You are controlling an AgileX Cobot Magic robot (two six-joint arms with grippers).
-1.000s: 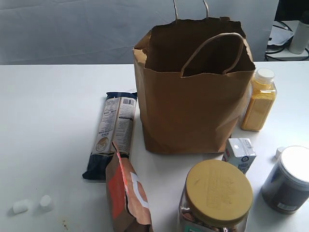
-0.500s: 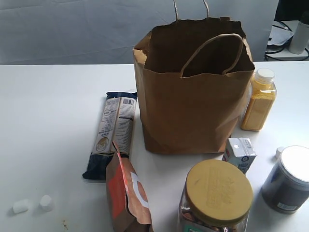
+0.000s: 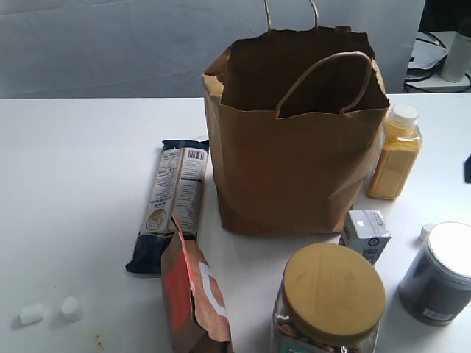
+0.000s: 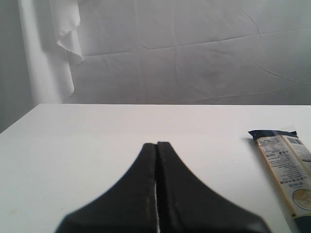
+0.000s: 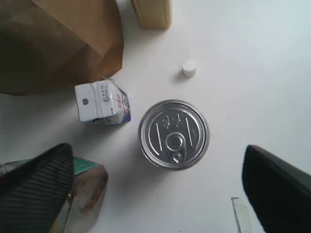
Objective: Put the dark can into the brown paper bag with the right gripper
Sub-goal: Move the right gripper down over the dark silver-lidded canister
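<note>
The dark can [image 3: 441,273] stands upright at the front right of the table, its silvery pull-tab top [image 5: 173,134] facing up. My right gripper [image 5: 158,167] hovers above it, open wide, one finger out past each side of the can and touching nothing. In the exterior view only a black sliver of the right arm [image 3: 468,169] shows at the right edge. The brown paper bag [image 3: 294,147] stands open in the middle, left of the can; its side [image 5: 58,43] shows in the right wrist view. My left gripper [image 4: 156,144] is shut and empty over bare table.
A yellow-lidded jar [image 3: 331,298] and a small carton [image 3: 366,234] sit between can and bag. An orange bottle [image 3: 396,153] stands by the bag's right side. A white cap [image 3: 425,232] lies near the can. A biscuit pack [image 3: 173,202] and foil pouch [image 3: 193,294] lie left.
A black piece of the right arm has come into the exterior view at its right edge. The objects on the table have not moved.
</note>
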